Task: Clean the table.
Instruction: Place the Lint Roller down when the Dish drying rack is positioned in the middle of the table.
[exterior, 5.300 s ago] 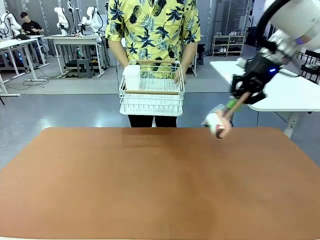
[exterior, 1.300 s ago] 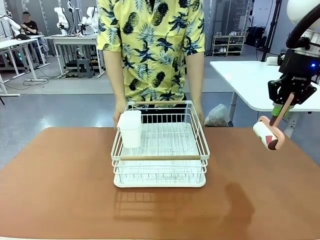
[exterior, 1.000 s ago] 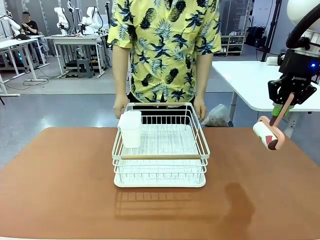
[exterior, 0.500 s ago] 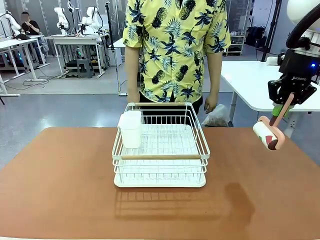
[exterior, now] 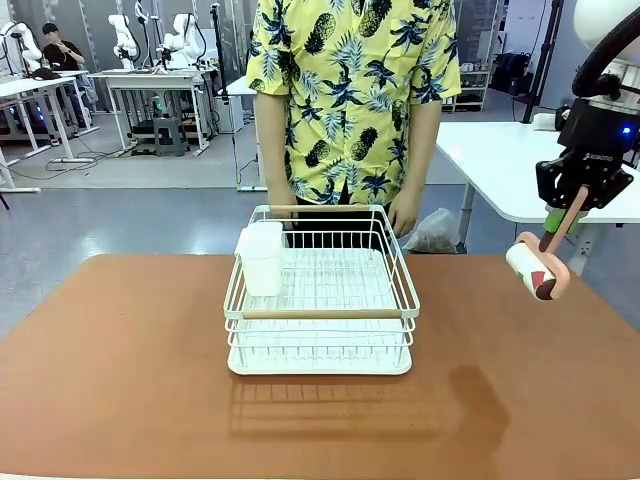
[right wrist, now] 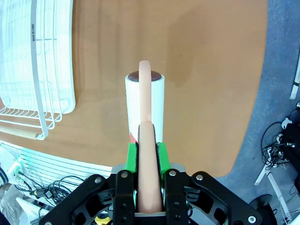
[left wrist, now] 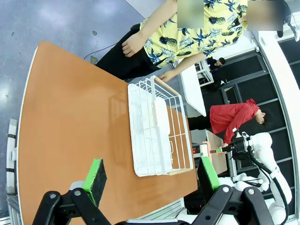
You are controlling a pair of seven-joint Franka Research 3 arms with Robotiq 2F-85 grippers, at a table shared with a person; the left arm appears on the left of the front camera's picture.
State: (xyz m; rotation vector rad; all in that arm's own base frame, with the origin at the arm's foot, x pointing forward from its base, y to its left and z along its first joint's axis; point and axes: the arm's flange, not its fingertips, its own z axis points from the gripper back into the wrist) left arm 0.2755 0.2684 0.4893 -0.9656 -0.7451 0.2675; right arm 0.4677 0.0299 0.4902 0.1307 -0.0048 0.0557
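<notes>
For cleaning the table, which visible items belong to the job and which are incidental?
Job:
- reddish-brown matte table
- white lint roller with pink handle, held off the table by the shut right gripper

Incidental:
- white wire dish rack
- white plastic cup holder on it

Right gripper (exterior: 557, 222): black body, green pads, small white lettering, blue light above, white arm link with black cable. Left gripper (left wrist: 152, 177): black linkage fingers, green pads. Person (exterior: 352, 90): yellow short-sleeved shirt printed with dark pineapples and leaves.

A wire dish rack (exterior: 320, 300) sits mid-table (exterior: 120, 380), a cup-like container (exterior: 262, 258) in its left rear corner. A person (exterior: 350, 100) stands behind; a lint roller (exterior: 535, 270) hangs right, above the table.
</notes>
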